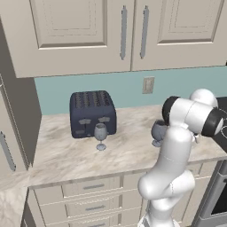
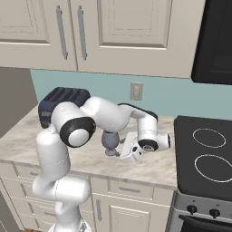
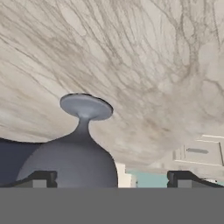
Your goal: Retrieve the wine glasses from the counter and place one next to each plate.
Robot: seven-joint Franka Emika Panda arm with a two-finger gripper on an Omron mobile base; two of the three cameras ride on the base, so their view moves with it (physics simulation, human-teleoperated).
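Gripper [image 3: 109, 179] positioned at nearer wine glass [image 2: 110, 141], jaws fully apart.
Both glasses stand upright on the counter [image 1: 66, 155]; the far wine glass [image 1: 100, 134] fronts the toaster [image 1: 92, 113]. Bowl apparently sits ahead of the fingertips [image 3: 41, 178], off to one side.

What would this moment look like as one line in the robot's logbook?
phase: reaching for wine glass | gripper: open, beside near wine glass bowl, not closed | other wine glass: upright before toaster | counter

Smoky grey-blue translucent wine glass [image 3: 72, 162] at the end effector, second alike glass [image 1: 100, 133], beige brown-veined marbled counter [image 1: 66, 155], dark navy toaster [image 1: 92, 113], cream panelled cabinets [image 1: 80, 31], teal wall [image 1: 119, 91], black stovetop [image 2: 206, 156]
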